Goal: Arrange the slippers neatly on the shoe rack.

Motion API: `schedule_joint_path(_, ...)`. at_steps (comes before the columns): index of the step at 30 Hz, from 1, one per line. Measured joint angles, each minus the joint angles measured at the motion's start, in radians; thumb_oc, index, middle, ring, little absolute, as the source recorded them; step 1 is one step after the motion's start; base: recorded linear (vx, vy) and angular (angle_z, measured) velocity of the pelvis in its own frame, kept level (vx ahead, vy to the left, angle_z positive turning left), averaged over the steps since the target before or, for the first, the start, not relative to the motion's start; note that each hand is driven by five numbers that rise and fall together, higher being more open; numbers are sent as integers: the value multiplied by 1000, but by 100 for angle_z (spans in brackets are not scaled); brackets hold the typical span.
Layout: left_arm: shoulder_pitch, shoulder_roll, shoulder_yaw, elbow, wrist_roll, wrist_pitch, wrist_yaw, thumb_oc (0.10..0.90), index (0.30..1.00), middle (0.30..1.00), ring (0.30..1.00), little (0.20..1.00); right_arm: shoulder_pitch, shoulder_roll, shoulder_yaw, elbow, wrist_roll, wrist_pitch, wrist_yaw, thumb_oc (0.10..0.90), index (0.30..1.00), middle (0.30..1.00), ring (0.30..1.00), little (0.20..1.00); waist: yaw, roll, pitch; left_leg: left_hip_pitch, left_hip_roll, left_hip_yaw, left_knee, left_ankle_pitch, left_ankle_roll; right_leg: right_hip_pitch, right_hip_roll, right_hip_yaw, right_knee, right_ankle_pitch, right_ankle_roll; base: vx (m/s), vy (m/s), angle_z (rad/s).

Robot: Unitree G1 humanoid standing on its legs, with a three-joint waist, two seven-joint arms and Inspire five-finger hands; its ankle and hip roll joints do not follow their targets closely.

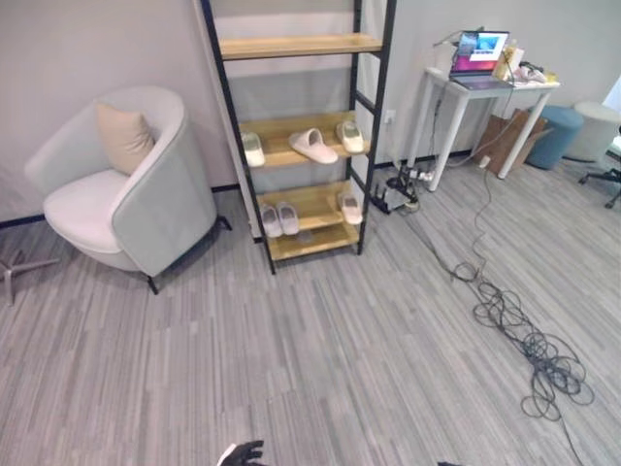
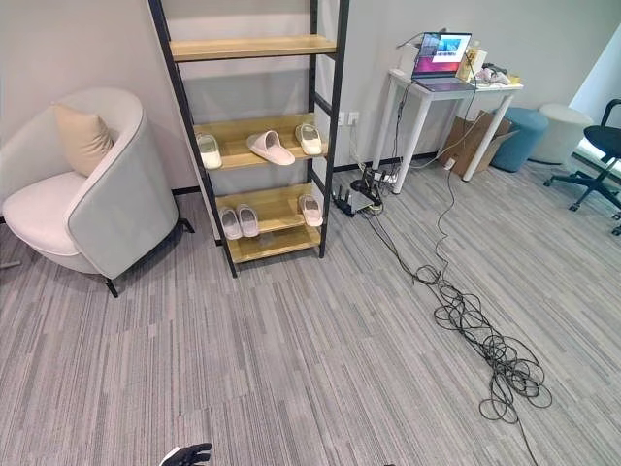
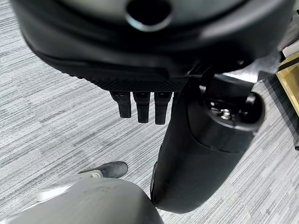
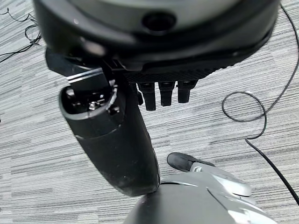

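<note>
- My left hand (image 3: 187, 154) hangs over grey striped carpet (image 1: 320, 359), its dark fingers (image 3: 142, 107) straight and relaxed, grasping nothing; its tip also peeks in at the bottom edge of the head view.
- My right hand (image 4: 117, 144) is likewise released, short ribbed fingers (image 4: 166, 95) pointing down at the carpet, empty.
- Well ahead stands the shoe rack (image 1: 374, 126): a slim black metal frame carrying pale wooden shelves.
- I count six slippers, all smooth and rounded, some off-white, others pinkish.
- Middle shelf (image 1: 281, 131) holds three: one at the left (image 1: 252, 149), one lying askew in the middle (image 1: 312, 145), one at the right (image 1: 350, 135).
- The next shelf (image 1: 310, 199) down holds three: a close pair at the left (image 1: 278, 218) and a single at the right (image 1: 350, 208).
- The top shelf (image 1: 296, 45) is bare wood.
- Left of the rack sits a curved grey armchair (image 1: 155, 204) with one beige cushion (image 1: 124, 136).
- To the right, a white bench (image 1: 466, 92) carries an open laptop (image 1: 478, 53); a tangle of black cables (image 1: 534, 349) trails over the carpet.
</note>
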Motion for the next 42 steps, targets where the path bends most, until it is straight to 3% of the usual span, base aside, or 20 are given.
schedule_joint_path(13,-13,0,0,0,-5,0,5,800,900,900,900,900,-8,0,0,1,-11,1,0,800,900,900,900,900,-1,0,26,0,3,-1,5,3,0,2,3,-1,8,-4,-1,-1,-37,0)
schedule_joint_path(18,-30,1,2,0,-13,-1,19,800,900,900,900,900,-24,0,0,3,-10,1,0,800,900,900,900,900,0,-6,51,-21,6,-6,35,-15,-25,-9,8,-1,19,-14,-18,16,-79,3)
schedule_joint_path(23,-56,8,6,1,-15,-12,19,800,900,900,900,900,-38,1,0,4,-6,1,1,800,900,900,900,900,6,-20,84,-71,15,-1,142,-49,-53,-22,19,7,40,-29,-42,21,-48,-2)
schedule_joint_path(25,-85,13,15,4,-30,-24,23,800,900,900,900,900,-60,4,0,24,-5,1,1,800,900,900,900,900,8,-43,103,-159,-9,2,297,-41,-75,-28,-10,12,40,-28,-61,86,12,-1)
schedule_joint_path(27,-99,7,16,1,-48,-28,24,800,900,900,900,900,-71,-5,0,27,7,1,-1,800,900,900,900,900,3,-46,111,-220,7,9,390,-58,-86,-9,-17,8,18,-16,-80,162,25,2)
schedule_joint_path(31,-115,-3,12,3,-50,-29,20,800,900,900,900,900,-71,-12,-1,28,25,3,-4,800,900,900,900,900,3,-31,118,-263,64,34,240,-26,-108,8,-29,13,8,-32,-80,210,57,3)
schedule_joint_path(34,-120,-9,11,1,-51,-30,19,800,900,900,900,900,-79,-17,-1,28,25,3,-5,800,900,900,900,900,34,-17,120,-283,60,39,123,46,-133,29,-30,40,8,-57,-61,244,90,-25)
schedule_joint_path(37,-94,-20,28,0,-50,-44,19,800,900,900,900,900,-84,-21,1,21,24,-3,-3,800,900,900,900,900,64,16,102,-251,59,25,66,86,-125,73,-26,99,8,-95,-13,264,113,-73)
schedule_joint_path(38,-90,-21,29,6,-49,-42,17,800,900,900,900,900,-84,-18,3,21,24,-7,-3,800,900,900,900,900,54,23,96,-234,48,31,74,125,-59,96,-34,110,8,-118,4,256,117,-40)
schedule_joint_path(39,-87,-10,30,19,-49,-41,21,800,900,900,900,900,-71,-1,12,27,24,-6,1,800,900,900,900,900,56,-19,76,-212,15,62,74,95,-32,102,-74,120,19,-147,21,174,78,-36)
schedule_joint_path(40,-82,4,29,19,-49,-41,21,800,900,900,900,900,-75,6,20,19,23,-6,5,800,900,900,900,900,59,-44,65,-203,-8,77,75,76,-10,105,-96,118,39,-157,39,244,121,-32)
schedule_joint_path(42,-86,8,32,30,-48,-36,19,800,900,900,900,900,-67,17,19,21,23,-6,5,800,900,900,900,900,57,-62,60,-172,-40,84,73,55,25,97,-128,116,118,-184,75,175,121,-10)
